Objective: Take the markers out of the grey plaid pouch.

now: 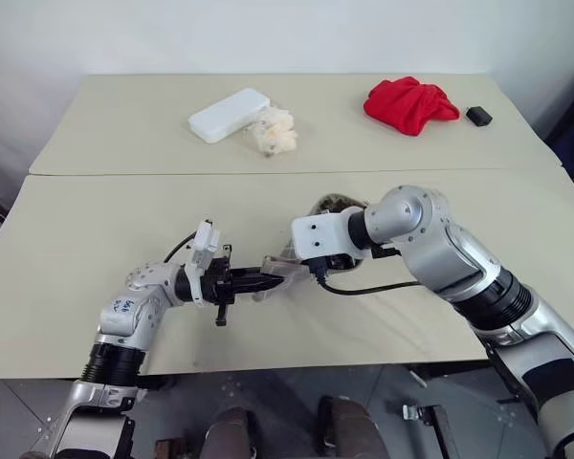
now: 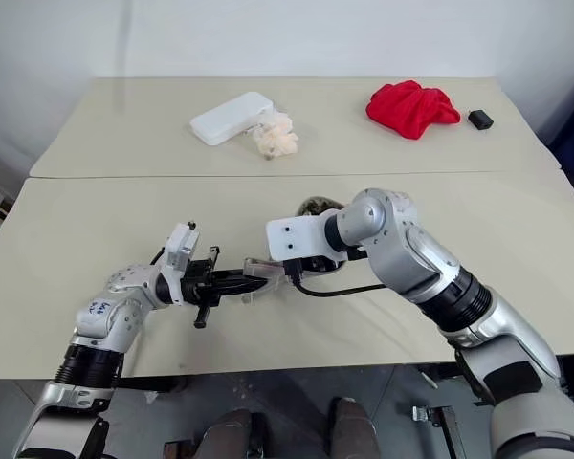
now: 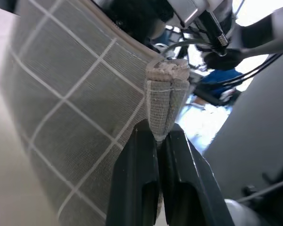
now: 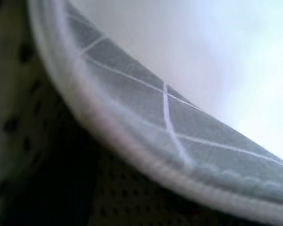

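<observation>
Pouch (image 3: 80, 108): grey fabric, thin white grid lines, pale beige-white edge binding; lining dark with small dots. Table (image 1: 96, 239): plain pale beige. Box (image 1: 229, 114): white. Crumpled wad (image 1: 274, 131) beside it: cream-white. Cloth (image 1: 410, 103): bright red. Small block (image 1: 478, 117): black. Left gripper (image 1: 273, 280): black fingers (image 3: 137, 188). Arms: silver and black.

pouch (image 1: 285, 271): mostly hidden behind the right gripper (image 1: 311, 273), just past the left gripper's tips
markers: unseen inside
right gripper's fingers: buried in the pouch mouth
</observation>
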